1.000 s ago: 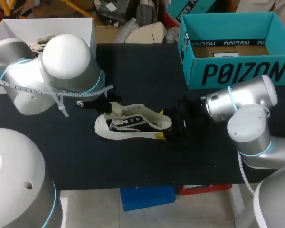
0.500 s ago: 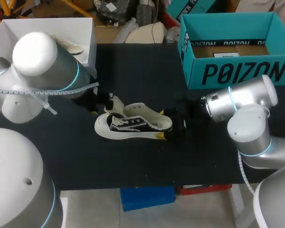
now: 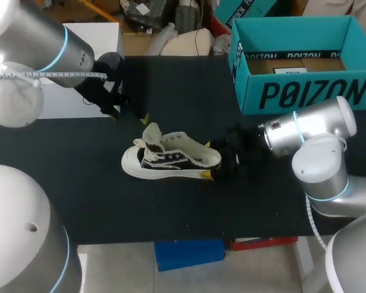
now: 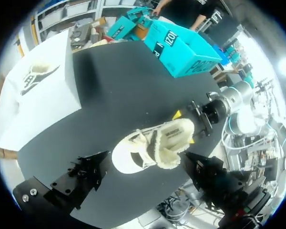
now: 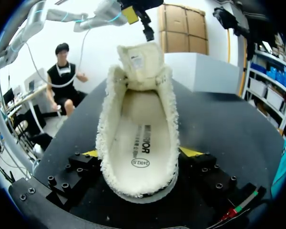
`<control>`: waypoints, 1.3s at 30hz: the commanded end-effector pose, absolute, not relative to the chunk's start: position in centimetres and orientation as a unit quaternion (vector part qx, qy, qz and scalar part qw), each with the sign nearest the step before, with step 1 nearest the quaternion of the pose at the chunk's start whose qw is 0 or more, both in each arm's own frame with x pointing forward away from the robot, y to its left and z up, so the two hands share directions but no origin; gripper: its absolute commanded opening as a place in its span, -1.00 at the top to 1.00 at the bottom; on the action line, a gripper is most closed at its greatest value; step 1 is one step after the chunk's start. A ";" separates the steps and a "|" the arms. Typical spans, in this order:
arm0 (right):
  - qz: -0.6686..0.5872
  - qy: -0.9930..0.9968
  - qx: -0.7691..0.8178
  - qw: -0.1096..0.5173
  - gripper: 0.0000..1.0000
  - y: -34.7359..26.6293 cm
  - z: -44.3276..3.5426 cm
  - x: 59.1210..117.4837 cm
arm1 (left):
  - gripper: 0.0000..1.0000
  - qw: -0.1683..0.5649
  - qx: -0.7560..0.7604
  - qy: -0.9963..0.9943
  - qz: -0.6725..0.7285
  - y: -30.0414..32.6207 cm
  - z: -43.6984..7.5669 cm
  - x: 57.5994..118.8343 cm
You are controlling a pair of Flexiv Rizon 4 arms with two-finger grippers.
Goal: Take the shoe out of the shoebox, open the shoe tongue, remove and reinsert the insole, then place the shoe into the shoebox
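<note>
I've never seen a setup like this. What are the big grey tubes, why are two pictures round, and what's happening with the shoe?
The grey tubes are two robot arms at a black table. The square picture looks down from above and behind them; each round one comes from a camera on an arm's wrist. A fleece-lined shoe lies mid-table, tongue standing up. The right arm grips its heel, jaws on both sides; the left arm hangs above the table near a white box, jaws open and empty. A teal shoebox stands open at the far right.
</note>
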State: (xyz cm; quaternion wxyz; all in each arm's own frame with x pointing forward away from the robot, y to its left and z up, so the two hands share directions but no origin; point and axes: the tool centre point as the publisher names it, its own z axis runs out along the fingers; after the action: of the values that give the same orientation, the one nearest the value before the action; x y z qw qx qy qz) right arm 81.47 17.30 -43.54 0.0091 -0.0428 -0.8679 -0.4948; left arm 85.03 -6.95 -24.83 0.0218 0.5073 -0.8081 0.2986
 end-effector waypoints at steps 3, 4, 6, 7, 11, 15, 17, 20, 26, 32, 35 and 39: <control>-0.495 -0.868 -0.044 0.009 1.00 17.3 -43.7 81.5 | -1.00 0.045 0.210 -0.924 0.318 -10.7 -25.7 84.7; -0.495 -0.868 -0.044 0.009 1.00 17.3 -43.7 81.5 | -1.00 0.019 0.190 -0.930 0.316 -11.4 -25.8 84.3; -0.495 -0.868 -0.044 0.009 1.00 17.3 -43.7 81.5 | -1.00 -0.005 0.179 -0.934 0.308 -12.1 -26.0 84.1; -0.495 -0.868 -0.044 0.009 1.00 17.3 -43.7 81.5 | -1.00 -0.005 0.179 -0.934 0.308 -12.1 -26.0 84.1; -0.495 -0.868 -0.044 0.009 1.00 17.3 -43.7 81.5 | -1.00 -0.005 0.179 -0.934 0.308 -12.1 -26.0 84.1; -0.495 -0.868 -0.044 0.009 1.00 17.3 -43.7 81.5 | -1.00 -0.005 0.179 -0.934 0.308 -12.1 -26.0 84.1; -0.495 -0.868 -0.044 0.009 1.00 17.3 -43.7 81.5 | -1.00 -0.005 0.179 -0.934 0.308 -12.1 -26.0 84.1; -0.495 -0.868 -0.044 0.009 1.00 17.3 -43.7 81.5 | -1.00 -0.005 0.179 -0.934 0.308 -12.1 -26.0 84.1; -0.495 -0.868 -0.044 0.009 1.00 17.3 -43.7 81.5 | -1.00 -0.009 0.126 -0.949 0.289 -12.3 -25.6 83.9; -0.495 -0.868 -0.044 0.009 1.00 17.3 -43.7 81.5 | 0.24 0.011 0.046 -0.968 0.247 -14.4 -24.8 84.2; -0.495 -0.868 -0.044 0.009 1.00 17.3 -43.7 81.5 | 0.58 0.006 0.027 -0.972 0.233 -15.5 -24.5 84.5; -0.495 -0.868 -0.044 0.009 1.00 17.3 -43.7 81.5 | 1.00 0.034 0.006 -0.971 0.236 -16.7 -24.4 84.6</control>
State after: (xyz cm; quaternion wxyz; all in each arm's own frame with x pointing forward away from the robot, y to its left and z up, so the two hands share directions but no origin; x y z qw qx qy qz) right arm 81.47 17.29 -43.54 0.0091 -0.0428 -0.8679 -0.4948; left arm 83.66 -15.28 -24.29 -0.0009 0.0151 -0.9665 0.2562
